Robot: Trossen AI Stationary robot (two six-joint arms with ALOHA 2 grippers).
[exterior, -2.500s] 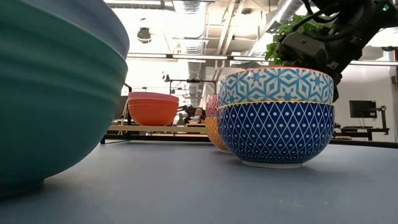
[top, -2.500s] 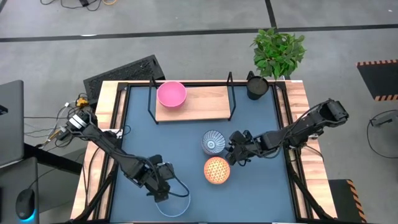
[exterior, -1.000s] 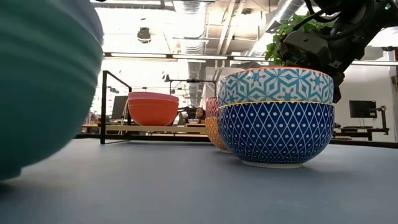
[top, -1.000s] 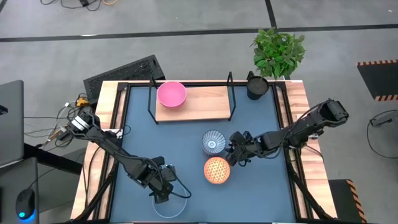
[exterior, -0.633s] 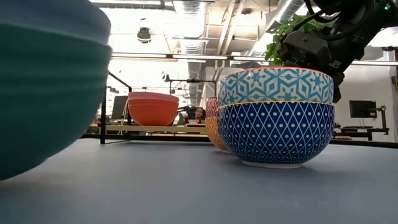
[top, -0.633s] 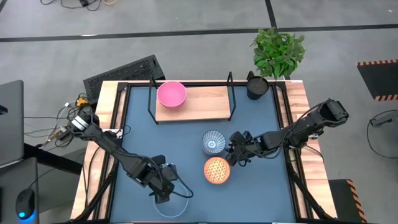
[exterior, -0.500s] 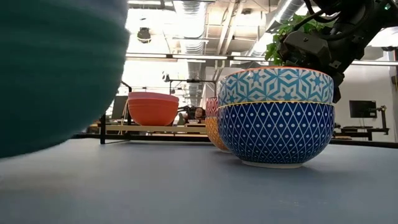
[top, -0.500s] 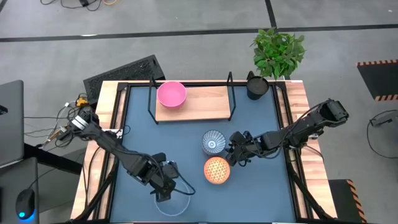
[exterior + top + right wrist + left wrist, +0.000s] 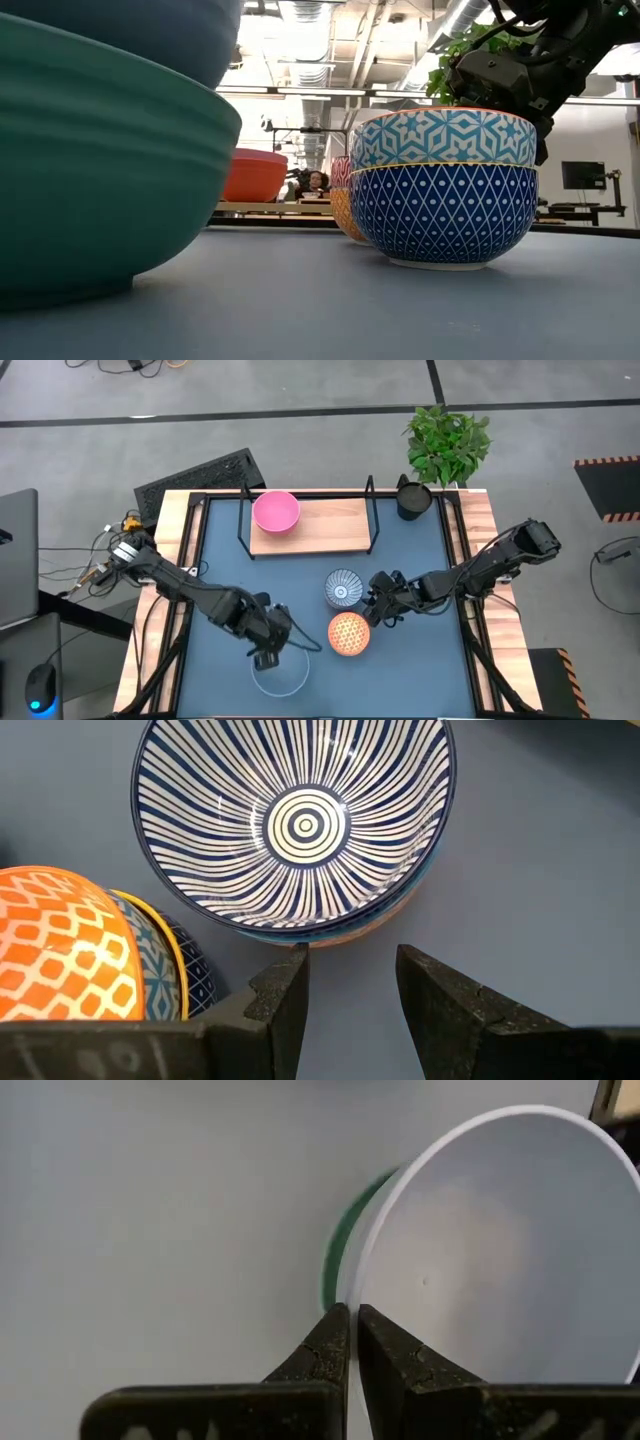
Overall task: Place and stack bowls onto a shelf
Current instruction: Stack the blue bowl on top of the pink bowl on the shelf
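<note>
Left gripper (image 9: 268, 657) fingers are pinched tight on the rim of the pale blue round bowl (image 9: 281, 675), near the front of the dark blue table (image 9: 300, 585). A pink round bowl (image 9: 275, 512) is seen on the light wooden shelf (image 9: 335, 525). Right gripper (image 9: 350, 982) fingers are held apart, empty, beside the blue-striped white bowl (image 9: 297, 820) and orange patterned bowl (image 9: 55, 942).

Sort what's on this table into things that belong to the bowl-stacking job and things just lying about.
Job: pink bowl on the shelf; striped bowl; orange bowl; teal bowl; pale blue bowl, its rim pinched by the left end effector; right end effector, open beside the striped bowl.

Lying about: black cup; potted plant.
</note>
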